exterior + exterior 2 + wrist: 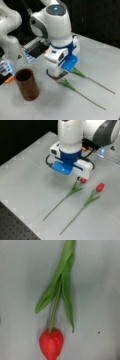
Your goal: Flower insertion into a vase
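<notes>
Pale grey counter (27, 170) is carrying two red tulips; your pincer (80, 179) is hovering over one light, floppy, thin-stemmed flower (53, 322), grip open. Take its mid-stem. Brown wooden vase (27, 84) is standing nearby, empty.

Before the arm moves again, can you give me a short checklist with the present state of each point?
1. Vase upright, mouth free: ok.
2. Vase without flower: ok, none put in yet.
3. Both flowers flat on the table: ok. The near flower lies under the arm; the far flower lies apart from it.
4. Near flower below the wrist camera: ok, its red head and leaves show in the wrist view.
5. Gripper low over the near flower's head: ok.
6. Jaws open, not touching the flower: ok.
</notes>
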